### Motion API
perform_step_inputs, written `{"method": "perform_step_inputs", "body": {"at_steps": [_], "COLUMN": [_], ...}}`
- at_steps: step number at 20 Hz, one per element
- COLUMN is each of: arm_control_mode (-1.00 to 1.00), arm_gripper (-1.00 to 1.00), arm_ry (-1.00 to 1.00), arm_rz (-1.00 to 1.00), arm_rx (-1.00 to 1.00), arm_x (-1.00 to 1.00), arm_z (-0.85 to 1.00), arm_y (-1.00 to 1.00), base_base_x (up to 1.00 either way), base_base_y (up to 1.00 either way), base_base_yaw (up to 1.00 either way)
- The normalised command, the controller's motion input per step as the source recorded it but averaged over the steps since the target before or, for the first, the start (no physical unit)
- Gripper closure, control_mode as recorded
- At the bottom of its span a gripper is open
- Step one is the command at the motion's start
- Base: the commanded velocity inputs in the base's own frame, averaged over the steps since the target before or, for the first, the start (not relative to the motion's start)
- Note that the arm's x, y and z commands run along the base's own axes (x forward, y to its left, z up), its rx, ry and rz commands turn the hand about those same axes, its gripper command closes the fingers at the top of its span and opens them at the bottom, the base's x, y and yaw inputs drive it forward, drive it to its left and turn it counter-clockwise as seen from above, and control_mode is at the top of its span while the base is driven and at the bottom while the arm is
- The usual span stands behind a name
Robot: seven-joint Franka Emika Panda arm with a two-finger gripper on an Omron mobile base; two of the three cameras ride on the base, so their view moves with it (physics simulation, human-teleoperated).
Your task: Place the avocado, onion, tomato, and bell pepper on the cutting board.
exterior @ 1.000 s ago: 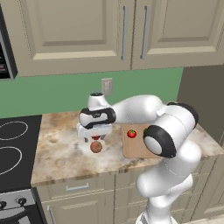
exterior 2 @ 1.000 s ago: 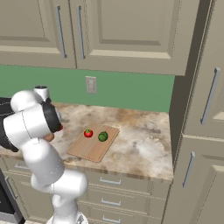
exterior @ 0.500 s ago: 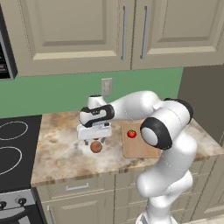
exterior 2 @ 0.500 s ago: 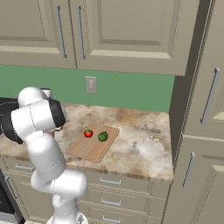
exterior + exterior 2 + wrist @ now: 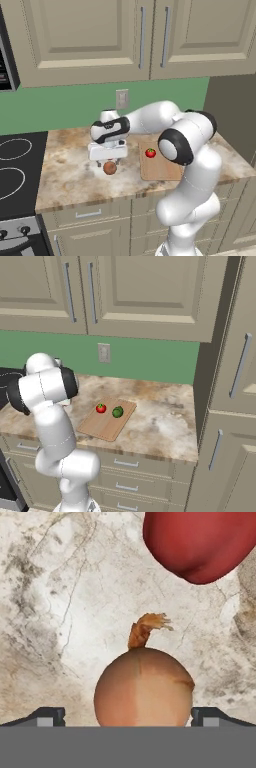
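The claw [image 5: 128, 714] stands spread wide, gripping nothing, its two fingertips [image 5: 47, 714] flanking the onion [image 5: 143, 687] without touching it. The onion sits on the marbled worktop [image 5: 60, 612], its dry stem pointing toward twelve o'clock in the hand view. The bell pepper [image 5: 200, 542] lies near at one o'clock. On the cutting board [image 5: 102, 426] rest the tomato [image 5: 101, 408] and avocado [image 5: 117, 412], side by side.

The marbled counter [image 5: 70, 172] carries the onion [image 5: 110, 168], bell pepper [image 5: 200, 542] and cutting board [image 5: 102, 426].
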Motion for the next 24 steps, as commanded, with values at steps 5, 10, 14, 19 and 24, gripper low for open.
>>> {"method": "perform_step_inputs", "body": {"at_steps": [5,10,14,19,24], "arm_control_mode": [-1.00,-1.00,-1.00,-1.00,-1.00], "arm_gripper": [-1.00,-1.00,-1.00,1.00,1.00], "arm_ry": [0.05,0.05,0.04,0.04,0.06], "arm_rz": [0.00,0.00,0.00,0.00,-0.03], "arm_rx": [0.00,-0.01,-0.01,-0.01,-0.01], "arm_x": [0.00,0.00,0.00,0.00,-0.21], "arm_z": [-0.09,-0.11,-0.13,-0.12,-0.01], "arm_y": [-0.09,-0.08,0.00,0.00,-0.14], "base_base_x": [0.00,0.00,0.00,0.00,0.00], "base_base_y": [0.00,0.00,0.00,0.00,0.00], "base_base_yaw": [0.00,0.00,0.00,0.00,0.00]}}
